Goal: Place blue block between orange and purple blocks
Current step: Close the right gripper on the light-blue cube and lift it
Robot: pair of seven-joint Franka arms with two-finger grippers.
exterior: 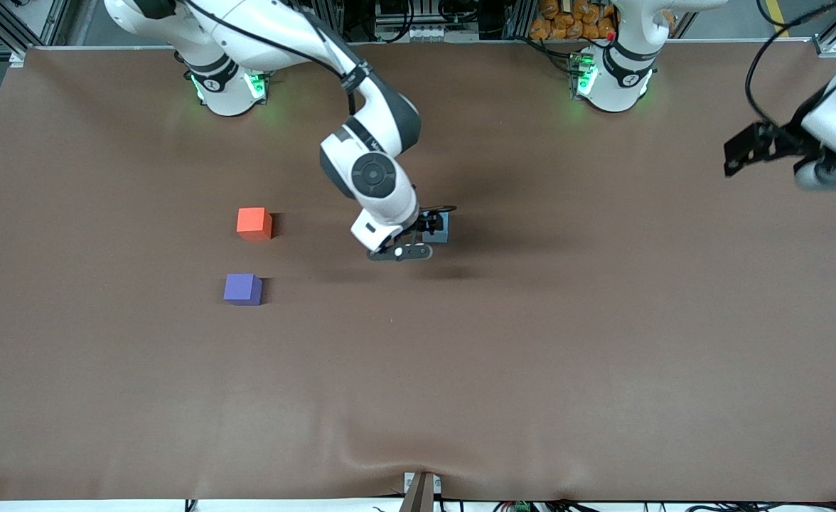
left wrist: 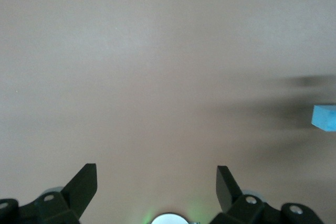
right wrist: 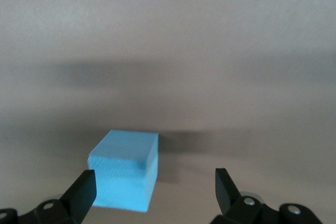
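The right gripper hangs low over the small sky-blue matte cube mid-table, fingers spread wide and empty, apparently to straddle it; the orange-red matte cube and violet-purple matte cube sit apart, leaving a slot; the left gripper waits open at its table end.

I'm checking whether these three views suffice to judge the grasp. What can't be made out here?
- Front view: the blue block is partly hidden by the right gripper.
- Right wrist view: the open fingers are cut by the picture's edge; whether they touch the block cannot be told.
- Left wrist view: the block is cut by the edge; the left gripper is open over bare table.
- Wrist views: the orange block and purple block are out of frame.
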